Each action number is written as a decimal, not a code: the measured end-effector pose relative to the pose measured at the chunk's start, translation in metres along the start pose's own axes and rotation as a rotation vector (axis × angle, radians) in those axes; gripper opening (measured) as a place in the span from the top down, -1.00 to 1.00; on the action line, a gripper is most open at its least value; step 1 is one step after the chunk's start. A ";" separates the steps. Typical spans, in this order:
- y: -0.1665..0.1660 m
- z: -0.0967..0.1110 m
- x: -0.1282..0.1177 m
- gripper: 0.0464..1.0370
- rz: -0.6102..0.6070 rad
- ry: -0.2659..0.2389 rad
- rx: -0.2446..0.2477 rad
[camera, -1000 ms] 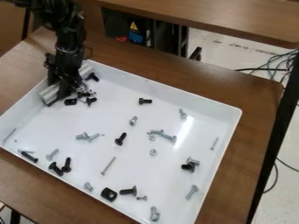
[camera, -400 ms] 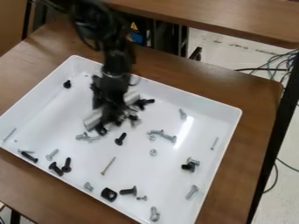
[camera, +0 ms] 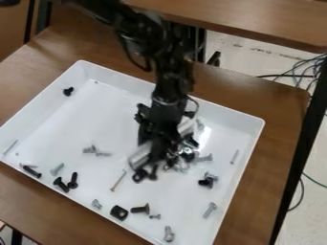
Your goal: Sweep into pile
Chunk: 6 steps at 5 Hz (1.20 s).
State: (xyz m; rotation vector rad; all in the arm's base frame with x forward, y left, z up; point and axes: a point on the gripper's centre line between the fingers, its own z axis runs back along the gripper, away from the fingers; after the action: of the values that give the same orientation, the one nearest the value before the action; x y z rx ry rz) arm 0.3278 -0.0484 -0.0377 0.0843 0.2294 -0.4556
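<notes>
Seemingly, our blurred gripper was closed on the pale bar. We had screws bunched beside it, rightward in view.

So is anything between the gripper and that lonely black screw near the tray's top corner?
Nothing I can see: between the gripper and the black screw is just bare white tray. The silver screws lie off to the side.

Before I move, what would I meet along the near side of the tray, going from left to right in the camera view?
Long silver screw, black screw, black bolt, second black bolt, small silver bolt, square black piece, dark bolt, tiny silver piece, another silver bolt, last silver bolt.
</notes>
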 end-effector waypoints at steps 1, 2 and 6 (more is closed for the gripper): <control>0.018 0.016 -0.014 0.36 0.074 -0.032 -0.004; 0.062 0.019 -0.040 0.36 0.235 -0.024 0.003; 0.165 -0.026 -0.152 0.36 0.340 0.105 0.060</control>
State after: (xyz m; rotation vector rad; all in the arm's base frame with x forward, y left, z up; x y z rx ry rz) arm 0.2633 0.1677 -0.0223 0.2030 0.2980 -0.1194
